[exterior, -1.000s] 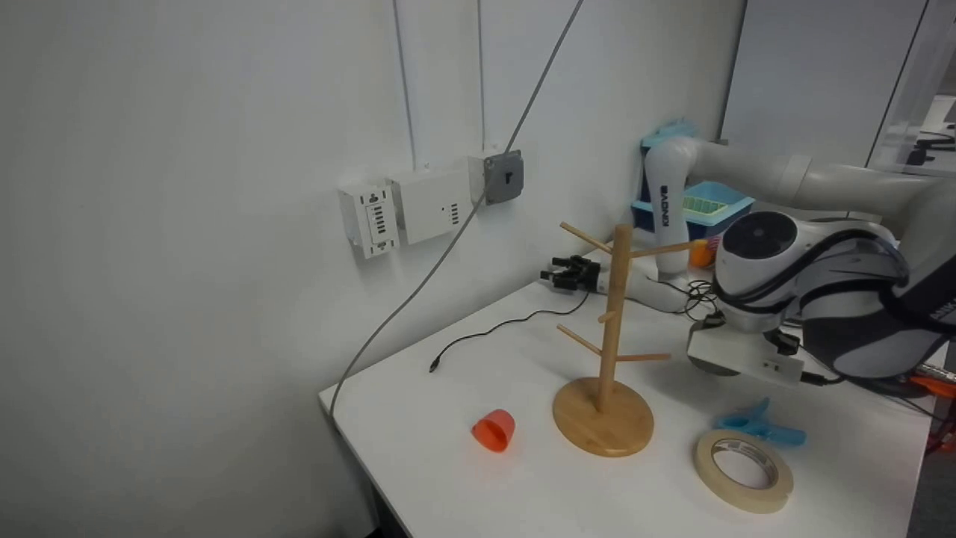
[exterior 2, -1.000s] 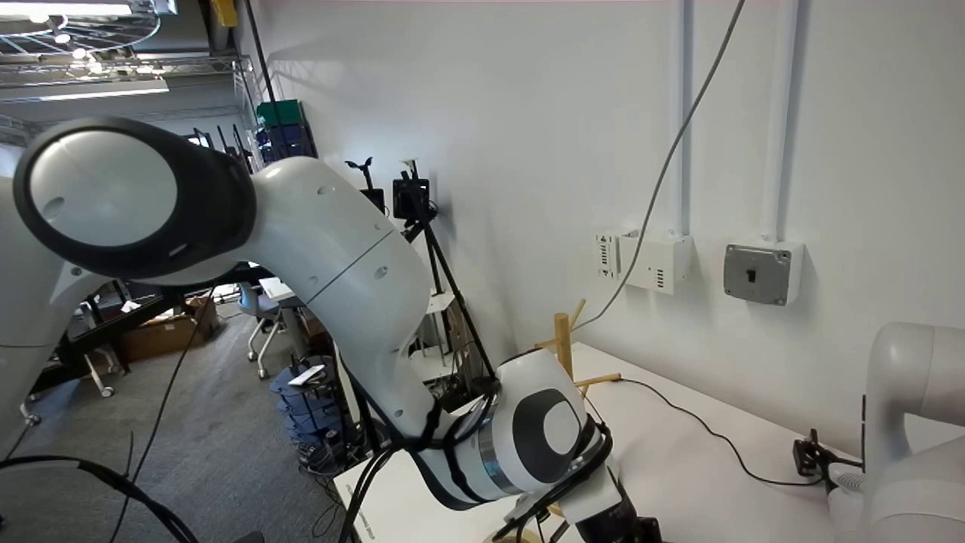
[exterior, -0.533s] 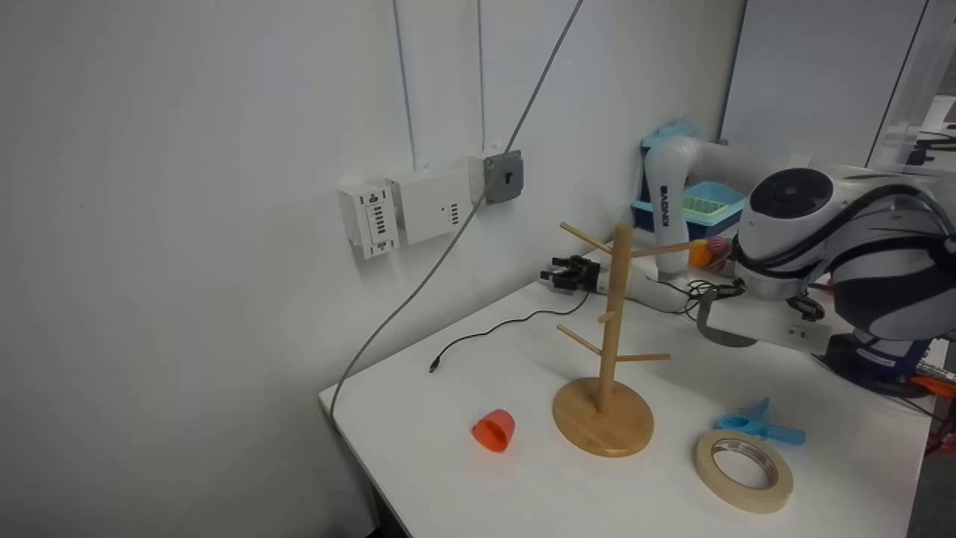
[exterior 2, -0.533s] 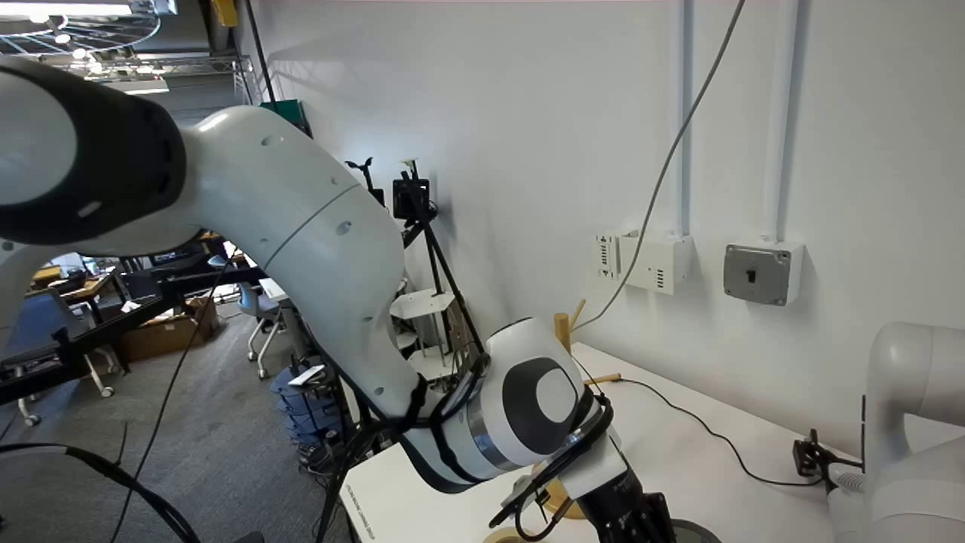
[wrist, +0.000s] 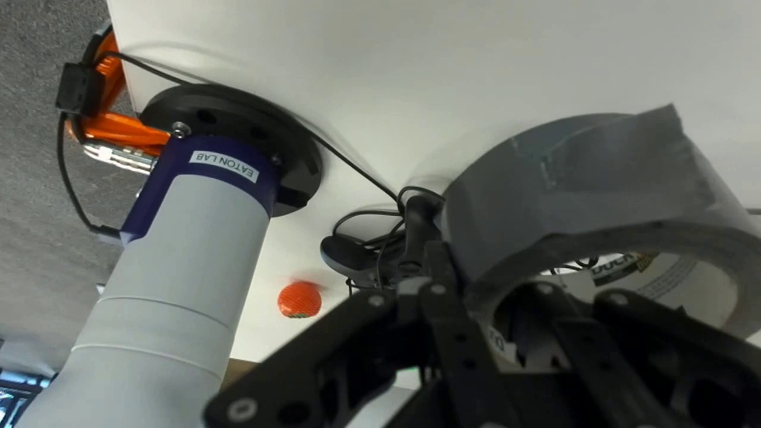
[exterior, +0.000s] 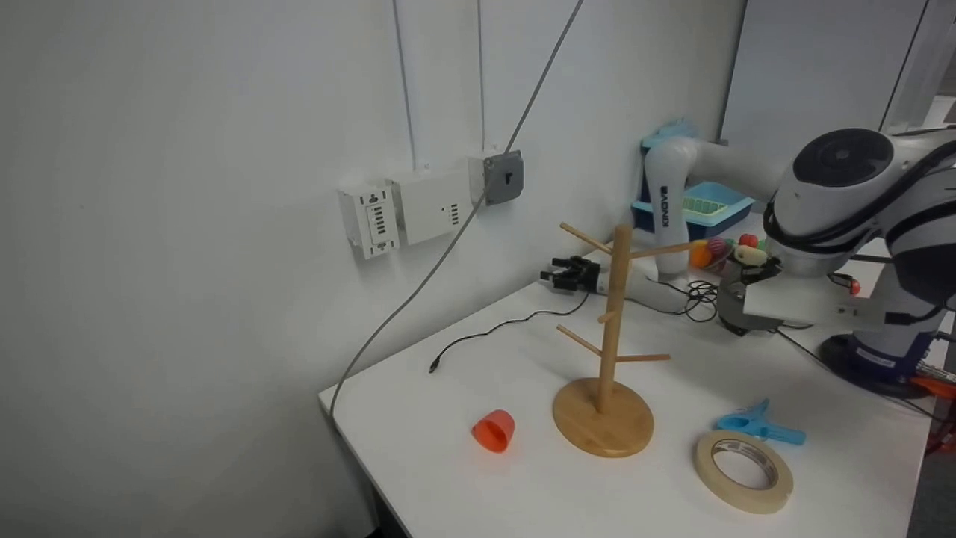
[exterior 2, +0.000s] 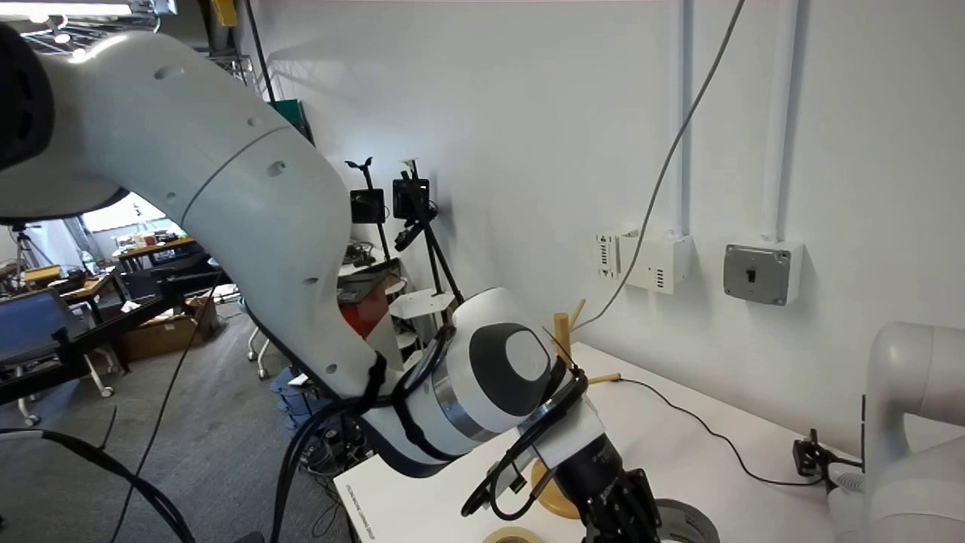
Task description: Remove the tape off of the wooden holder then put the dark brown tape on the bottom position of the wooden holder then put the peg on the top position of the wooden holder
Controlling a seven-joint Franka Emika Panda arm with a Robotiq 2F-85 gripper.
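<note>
I take the dark roll [wrist: 594, 184] for stiff and fairly heavy, hard to crush, its outer face grippy; its loose end [wrist: 660, 137] could snag on the holder [exterior: 611, 340]. The rim is the right place to hold it, and my gripper [wrist: 487, 276] clamps it there: 1 finger in the hole, 1 against the outside, the jaws parted only by the rim's thickness. An off-centre hold may let it swing, so I would carry it slowly. The roll hangs over the bench [exterior: 538, 493], inward from the edge where the purple-banded base [wrist: 238, 154] stands, well apart from the holder. The tape [exterior: 743, 498] lies off the holder, farther from the wall-side edge, well away from the peg [exterior: 758, 427].
</note>
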